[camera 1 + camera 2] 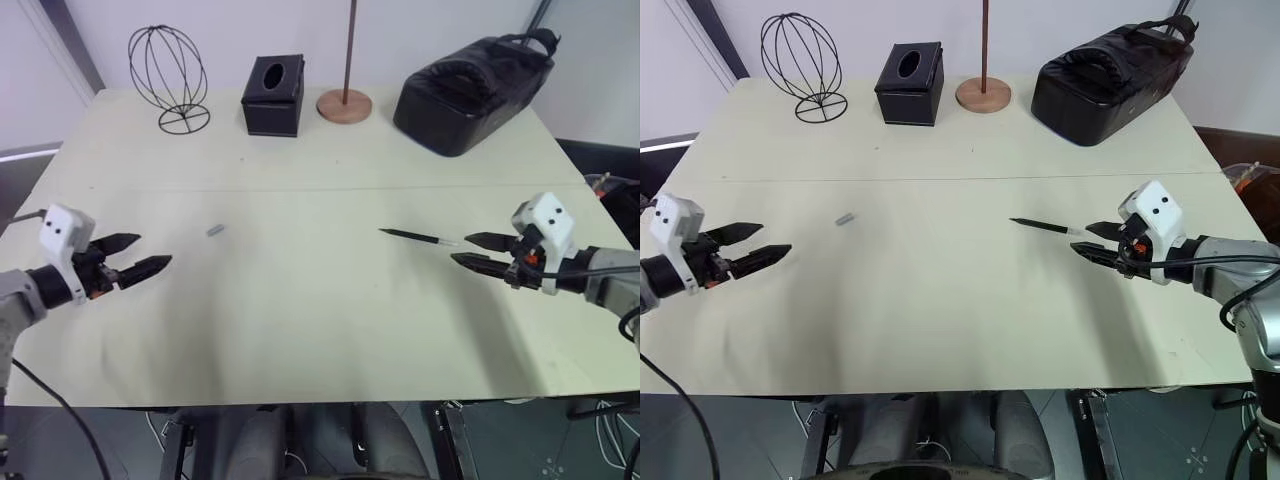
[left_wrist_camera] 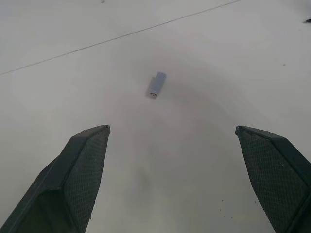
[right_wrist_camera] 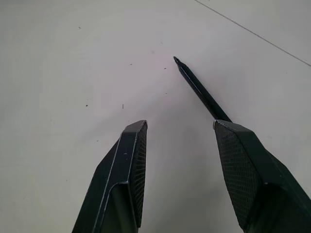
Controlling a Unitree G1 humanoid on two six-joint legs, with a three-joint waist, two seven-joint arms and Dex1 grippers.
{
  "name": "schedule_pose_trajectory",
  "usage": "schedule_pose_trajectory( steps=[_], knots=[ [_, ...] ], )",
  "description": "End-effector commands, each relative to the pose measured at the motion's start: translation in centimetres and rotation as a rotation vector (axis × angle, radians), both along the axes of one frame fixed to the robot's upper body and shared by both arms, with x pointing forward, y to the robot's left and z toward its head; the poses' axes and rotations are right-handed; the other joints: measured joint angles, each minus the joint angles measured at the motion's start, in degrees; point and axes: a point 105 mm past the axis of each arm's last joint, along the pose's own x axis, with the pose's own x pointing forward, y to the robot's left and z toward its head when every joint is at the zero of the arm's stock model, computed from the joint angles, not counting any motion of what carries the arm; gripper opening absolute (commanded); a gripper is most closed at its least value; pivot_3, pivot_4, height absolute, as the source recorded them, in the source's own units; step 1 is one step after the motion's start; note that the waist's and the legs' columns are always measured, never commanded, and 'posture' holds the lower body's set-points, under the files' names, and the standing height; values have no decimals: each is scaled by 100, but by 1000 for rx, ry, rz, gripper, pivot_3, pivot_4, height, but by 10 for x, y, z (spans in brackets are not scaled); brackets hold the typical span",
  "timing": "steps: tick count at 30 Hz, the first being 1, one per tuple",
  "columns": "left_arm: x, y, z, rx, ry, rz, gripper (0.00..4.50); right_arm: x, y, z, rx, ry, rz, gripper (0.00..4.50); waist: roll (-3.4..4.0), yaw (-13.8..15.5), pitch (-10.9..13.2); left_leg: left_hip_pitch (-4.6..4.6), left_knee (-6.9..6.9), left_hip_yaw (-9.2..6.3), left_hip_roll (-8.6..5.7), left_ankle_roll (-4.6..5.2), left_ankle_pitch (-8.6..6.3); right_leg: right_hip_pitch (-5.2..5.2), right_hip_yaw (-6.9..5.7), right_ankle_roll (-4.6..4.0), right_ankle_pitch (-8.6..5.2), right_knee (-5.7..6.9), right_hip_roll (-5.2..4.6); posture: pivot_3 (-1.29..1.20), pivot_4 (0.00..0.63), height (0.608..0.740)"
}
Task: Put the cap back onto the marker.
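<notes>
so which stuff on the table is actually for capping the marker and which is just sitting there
For the job:
- the cap
- the marker
- left gripper, open
- right gripper, open

Just lying about:
- wire globe stand
- black tissue box
- brown rod on round base
- black bag

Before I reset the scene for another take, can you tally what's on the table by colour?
Black: 4 (wire globe stand, tissue box, bag, marker)
Grey: 1 (cap)
Brown: 1 (rod on a round base)
Total: 6
</notes>
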Motion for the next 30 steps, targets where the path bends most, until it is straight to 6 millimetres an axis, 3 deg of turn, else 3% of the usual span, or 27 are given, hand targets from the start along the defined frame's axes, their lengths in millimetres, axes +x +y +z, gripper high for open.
schedule_pose_trajectory(
  steps=[1,30],
  knots=[
    [-4,-5,12,22,-43,-33,4336,-4,3,6,-17,-36,17,2237,0,0,0,0,0,0,0,0,0,0,0,0,0,-1,0,0,150,740],
    [11,-3,15,-4,-70,-31,4336,5,4,14,32,-112,-6,2237,0,0,0,0,1,1,-2,0,0,0,0,1,0,1,0,0,150,740]
  ],
)
